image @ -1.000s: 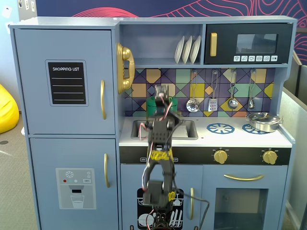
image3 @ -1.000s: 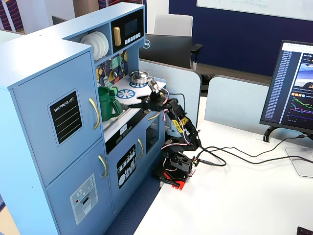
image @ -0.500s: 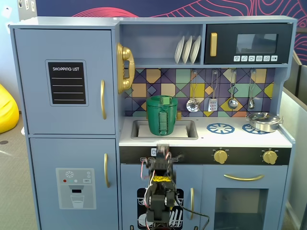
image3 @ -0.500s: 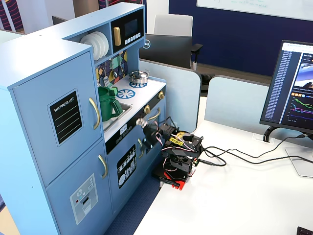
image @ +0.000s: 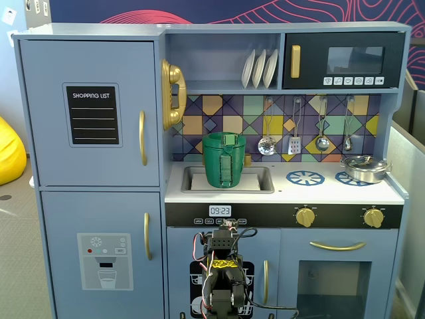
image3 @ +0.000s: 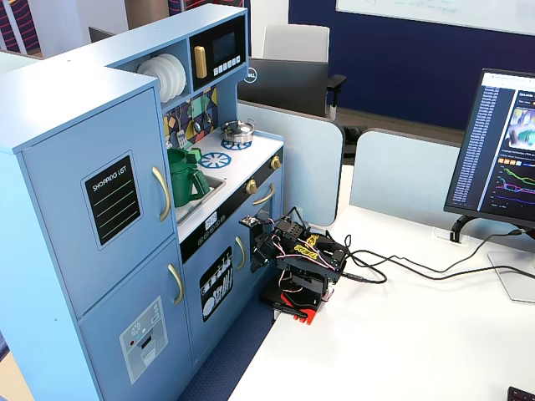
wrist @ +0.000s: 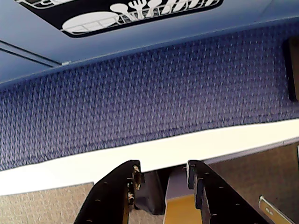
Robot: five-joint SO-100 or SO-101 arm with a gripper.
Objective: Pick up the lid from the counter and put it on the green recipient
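Observation:
The tall dark green recipient (image: 224, 165) stands in the sink (image: 262, 181) of the toy kitchen, ribbed strap handle facing front; it also shows in a fixed view (image3: 184, 180). The green lid (image: 227, 139) lies on top of it, small raised handle up, and shows there in the other fixed view too (image3: 190, 155). My arm (image: 222, 266) is folded low in front of the kitchen's lower doors, on the white table (image3: 401, 334). In the wrist view my gripper (wrist: 162, 169) is open and empty, above the table edge and the blue carpet (wrist: 149, 93).
A silver pot (image: 364, 167) sits on the right blue burner ring, with a second burner ring (image: 305, 177) beside it. Utensils hang on the back wall (image: 295, 143). A monitor (image3: 506, 150) and cables (image3: 393, 267) lie on the table to the right of the arm.

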